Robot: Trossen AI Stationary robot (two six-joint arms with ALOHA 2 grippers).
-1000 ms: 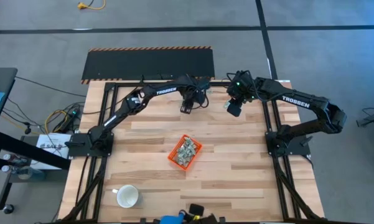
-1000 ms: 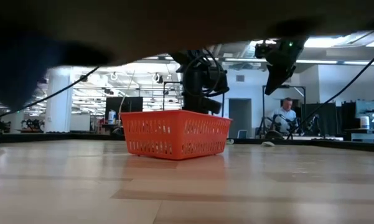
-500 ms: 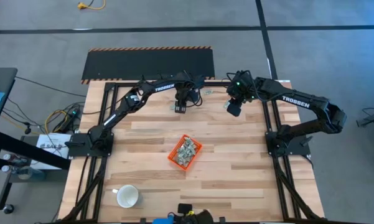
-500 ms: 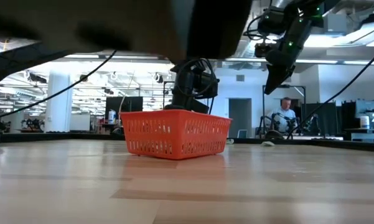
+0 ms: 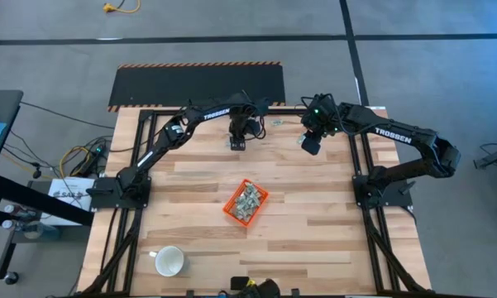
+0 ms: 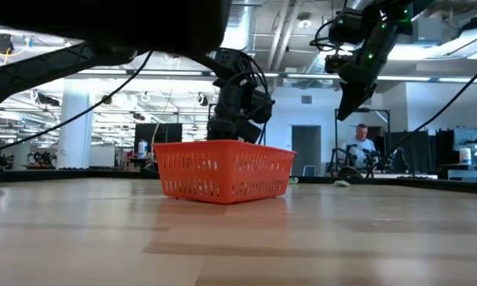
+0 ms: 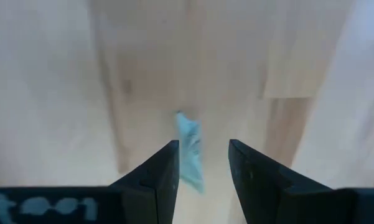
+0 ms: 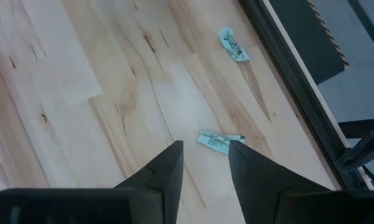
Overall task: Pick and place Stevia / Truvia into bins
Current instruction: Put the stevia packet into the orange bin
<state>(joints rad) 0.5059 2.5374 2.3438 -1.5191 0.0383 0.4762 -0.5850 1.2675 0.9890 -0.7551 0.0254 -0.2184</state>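
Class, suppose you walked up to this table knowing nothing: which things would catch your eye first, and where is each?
First, the small bright orange plastic bin at the table's middle, heaped with pale green and white paper sachets. Next, the two dark arms at the far edge: the left gripper hangs with open jaws around a pale sachet, and the right gripper hovers open above two loose sachets. A white mug sits alone at the near left corner.

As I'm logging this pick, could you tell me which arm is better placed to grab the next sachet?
Probably the left: the left gripper is open with a sachet between its fingers. The right gripper, also open, hangs above another sachet.
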